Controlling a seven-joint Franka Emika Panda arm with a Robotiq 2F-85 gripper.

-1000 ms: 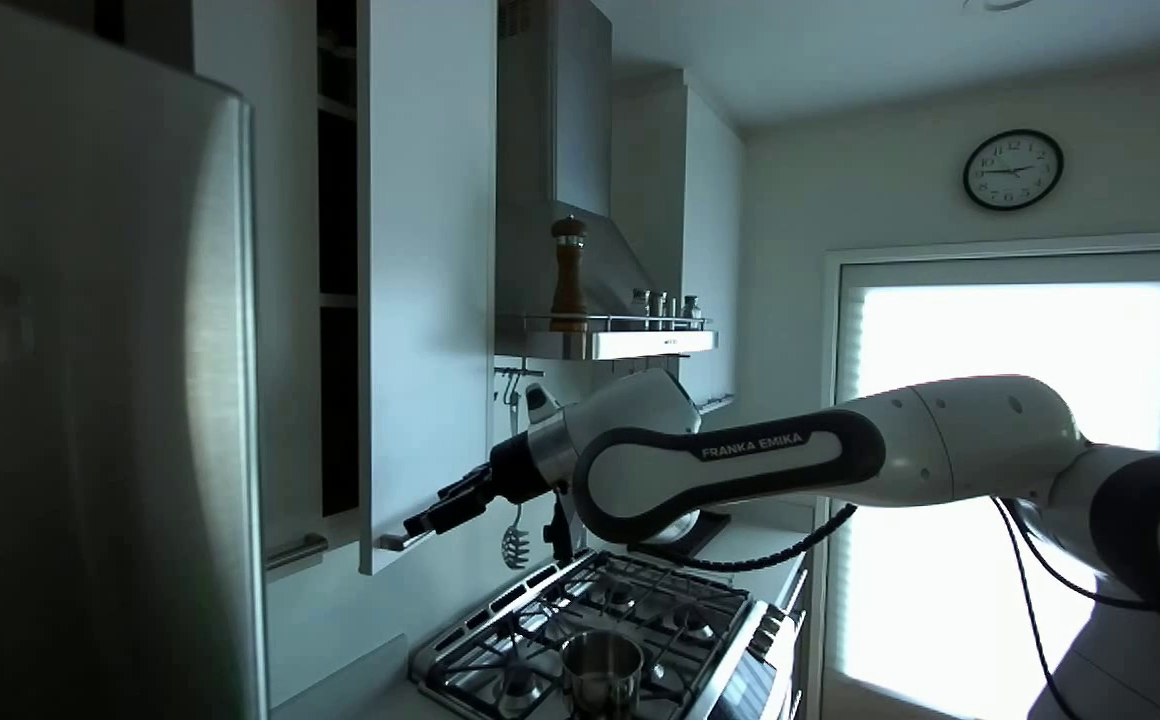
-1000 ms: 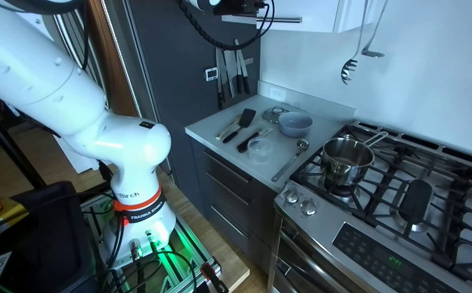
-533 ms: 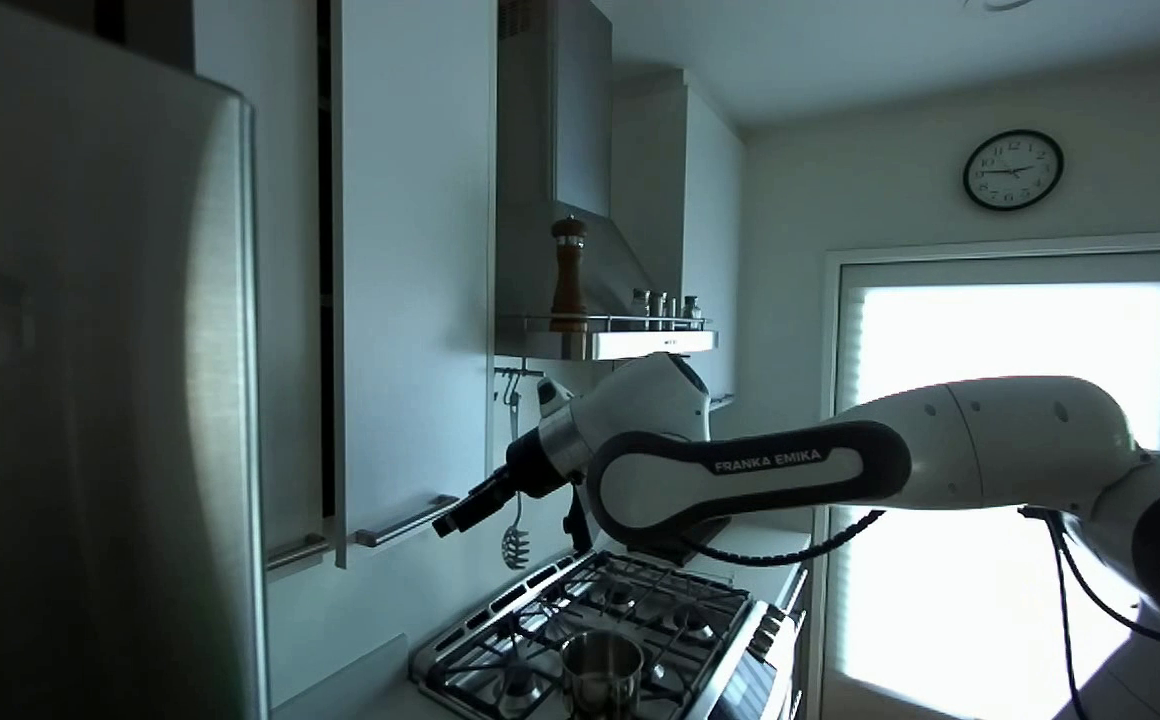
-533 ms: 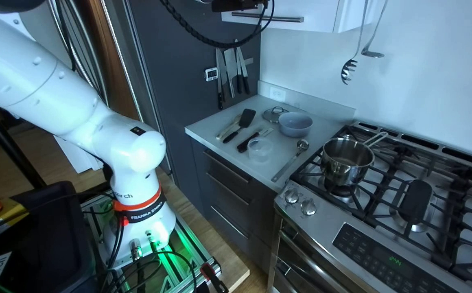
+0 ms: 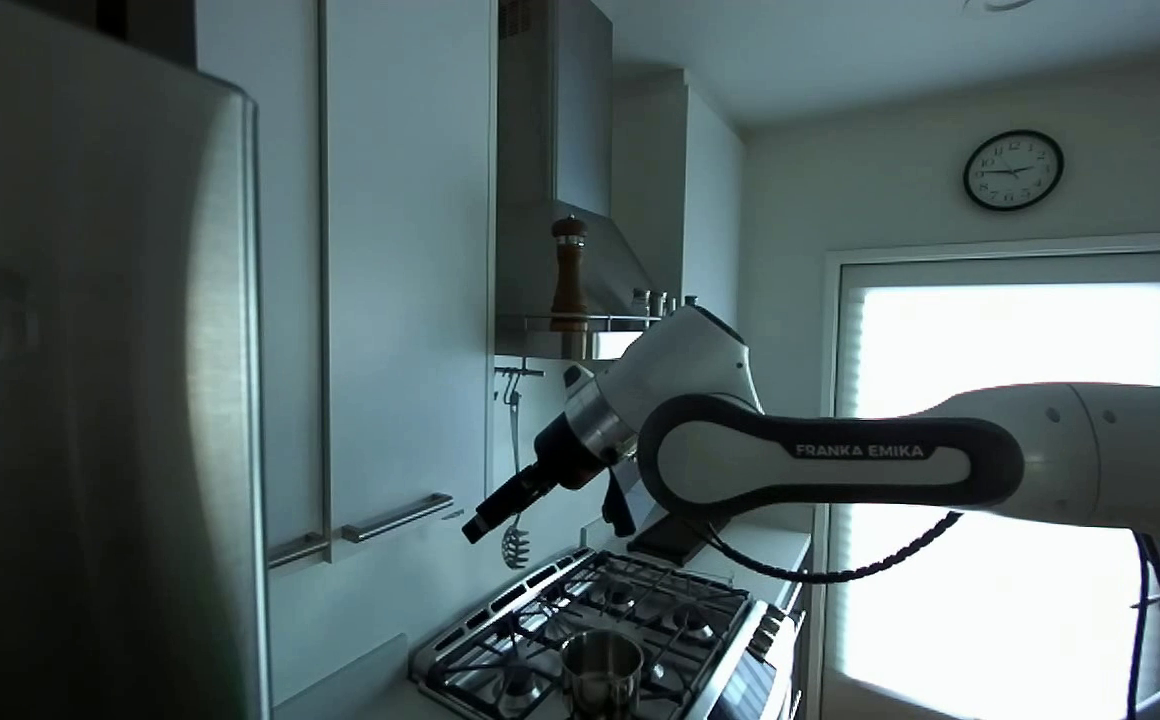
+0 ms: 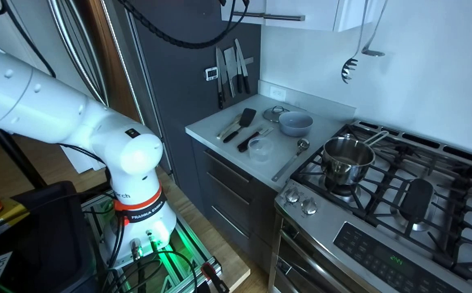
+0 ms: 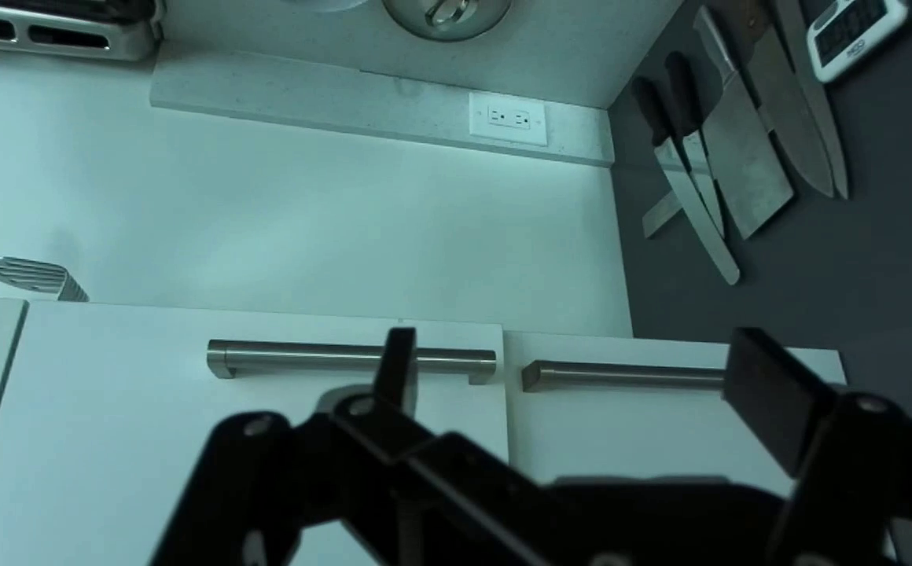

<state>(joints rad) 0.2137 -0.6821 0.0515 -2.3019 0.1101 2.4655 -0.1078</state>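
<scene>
My gripper is open, with nothing between its fingertips. In an exterior view the gripper hangs in the air just in front of a white wall-cabinet door, apart from it. The door's bar handle is metal; it also shows in the wrist view, partly behind one finger. A neighbouring door's bar handle lies between the fingertips in the picture but farther back. The door looks shut or nearly shut; its edge seems slightly proud of the neighbour. Both handles show in an exterior view, where the gripper is out of frame.
A gas stove with a steel pot stands below. A range hood carries a pepper mill. A fridge stands beside the cabinets. Knives hang on a dark panel. The counter holds a bowl and utensils.
The cabinet door has swung from ajar to shut or nearly shut. The gripper has drawn back from the door and its handle, and the arm has shifted rightward in an exterior view.
</scene>
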